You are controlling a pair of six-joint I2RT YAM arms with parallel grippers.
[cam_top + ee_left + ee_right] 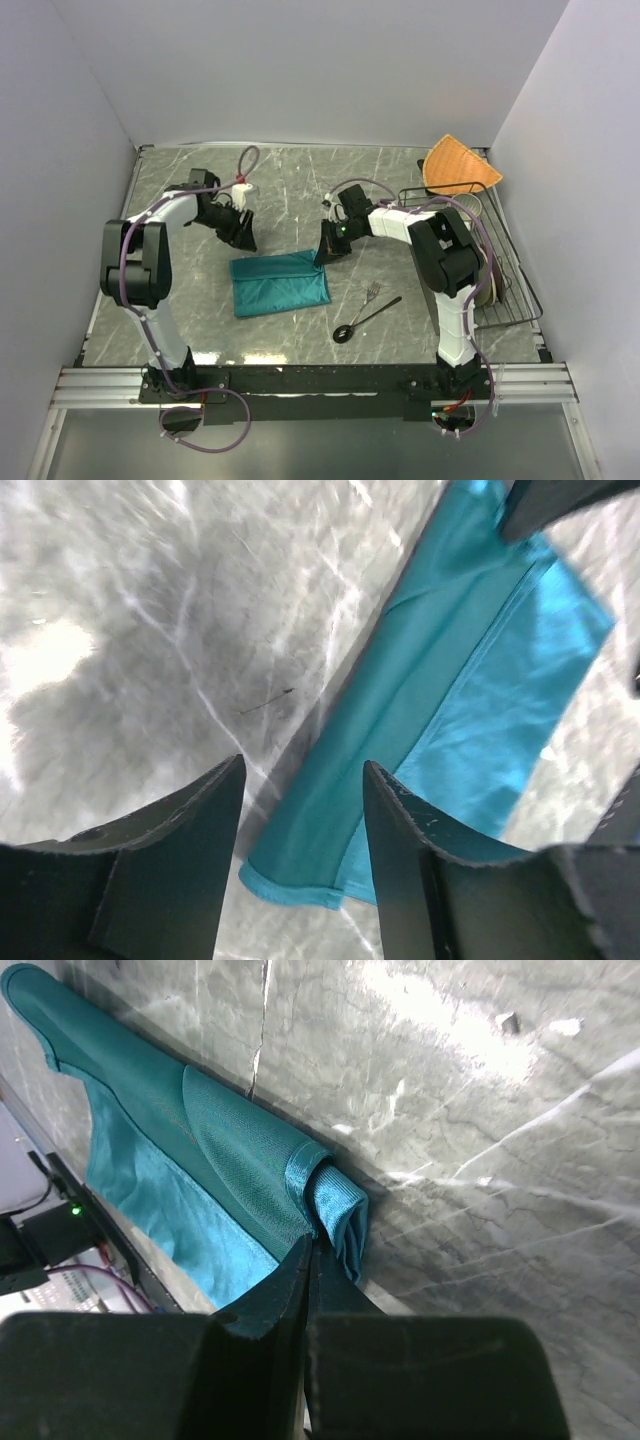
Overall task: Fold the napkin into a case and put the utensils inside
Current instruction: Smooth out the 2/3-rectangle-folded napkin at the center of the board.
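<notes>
Top external view: the napkin (280, 284) lies folded flat on the table (300, 180) between the two arms, with the fork (373, 292) and the spoon (366, 319) side by side to its near right, apart from the cloth. The right gripper (327, 254) is at the napkin's far right corner, and the right wrist view shows its fingers (270, 1300) pressed together on a rolled fold there. The left gripper (243, 238) sits near the far left corner, fingers (180, 850) spread apart.
</notes>
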